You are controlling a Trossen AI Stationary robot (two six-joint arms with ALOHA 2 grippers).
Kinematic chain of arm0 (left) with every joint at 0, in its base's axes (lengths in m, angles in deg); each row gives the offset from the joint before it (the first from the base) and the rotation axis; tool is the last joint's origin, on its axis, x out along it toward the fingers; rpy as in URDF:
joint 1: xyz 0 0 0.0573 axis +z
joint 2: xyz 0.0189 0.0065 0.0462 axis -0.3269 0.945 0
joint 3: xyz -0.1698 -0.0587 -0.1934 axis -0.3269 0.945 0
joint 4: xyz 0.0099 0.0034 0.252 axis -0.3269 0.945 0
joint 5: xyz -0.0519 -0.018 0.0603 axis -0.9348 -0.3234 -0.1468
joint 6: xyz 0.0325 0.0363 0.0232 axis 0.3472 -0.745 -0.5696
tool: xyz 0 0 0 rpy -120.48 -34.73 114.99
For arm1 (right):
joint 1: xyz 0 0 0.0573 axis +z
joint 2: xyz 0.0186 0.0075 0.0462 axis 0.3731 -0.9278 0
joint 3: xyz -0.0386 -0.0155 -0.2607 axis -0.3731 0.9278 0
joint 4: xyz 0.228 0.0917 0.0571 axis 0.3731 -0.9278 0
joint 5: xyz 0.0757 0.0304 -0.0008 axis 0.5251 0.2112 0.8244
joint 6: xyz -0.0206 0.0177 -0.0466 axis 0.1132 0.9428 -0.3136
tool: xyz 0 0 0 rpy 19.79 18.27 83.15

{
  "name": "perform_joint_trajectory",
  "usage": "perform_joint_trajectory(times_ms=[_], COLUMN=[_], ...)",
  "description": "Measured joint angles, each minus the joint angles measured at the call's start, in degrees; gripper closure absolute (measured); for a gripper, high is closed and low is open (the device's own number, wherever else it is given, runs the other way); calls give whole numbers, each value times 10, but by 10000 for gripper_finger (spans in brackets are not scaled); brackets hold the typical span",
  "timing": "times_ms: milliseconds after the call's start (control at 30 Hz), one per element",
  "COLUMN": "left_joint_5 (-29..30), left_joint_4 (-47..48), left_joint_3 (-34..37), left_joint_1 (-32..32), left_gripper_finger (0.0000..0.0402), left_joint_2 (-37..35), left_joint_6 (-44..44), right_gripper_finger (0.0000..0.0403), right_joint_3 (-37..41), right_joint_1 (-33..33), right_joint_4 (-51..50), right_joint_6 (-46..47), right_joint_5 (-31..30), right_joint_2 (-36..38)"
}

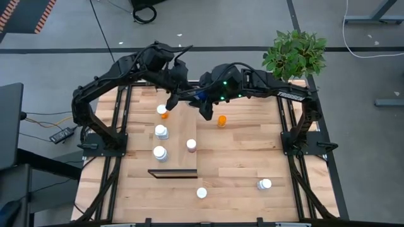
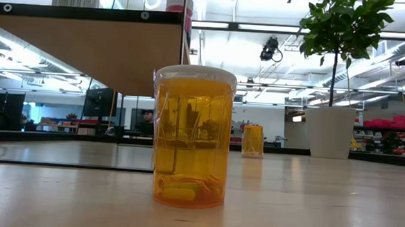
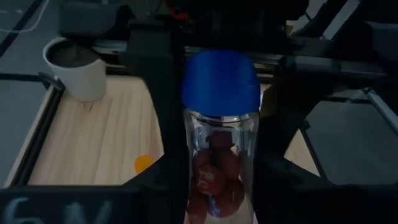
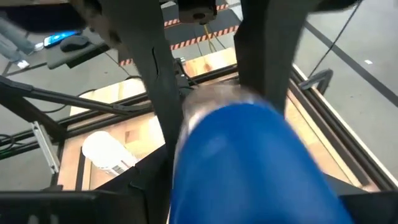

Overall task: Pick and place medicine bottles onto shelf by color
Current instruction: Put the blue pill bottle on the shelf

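Both grippers clamp one blue-capped clear bottle (image 3: 217,143) above the long light-wood shelf (image 1: 183,148). Four bottles stand on the shelf; three wait on the slatted table, still unsorted.

A clear, blue-capped bottle (image 3: 221,118) of dark-red pills hangs above the shelf's (image 1: 183,135) far end. Three white-capped bottles (image 1: 161,132) and a pink one (image 1: 191,145) stand on the shelf (upright); orange bottles (image 1: 221,120) sit beside it.
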Motion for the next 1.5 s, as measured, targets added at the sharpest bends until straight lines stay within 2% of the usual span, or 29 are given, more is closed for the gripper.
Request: perform_joint_trajectory(times_ms=[333,800,1067,1500], left_joint_5=[0,0,29,6], left_joint_4=[-18,-21,-24,-13], left_joint_3=[-1,-1,-1,-1], left_joint_1=[11,21,55,101], left_gripper_finger=[269,271,264,266], left_joint_2=[-2,-2,-2,-26], left_joint_6=[1,7,8,15], right_gripper_finger=[191,191,191,191], right_joint_3=[1,1,1,1], right_joint_1=[0,0,6,13], right_joint_4=[-54,-60,-100,-184], right_joint_6=[6,6,15,23], right_joint_5=[-13,-16,-15,-41], right_joint_2=[12,17,36,38])
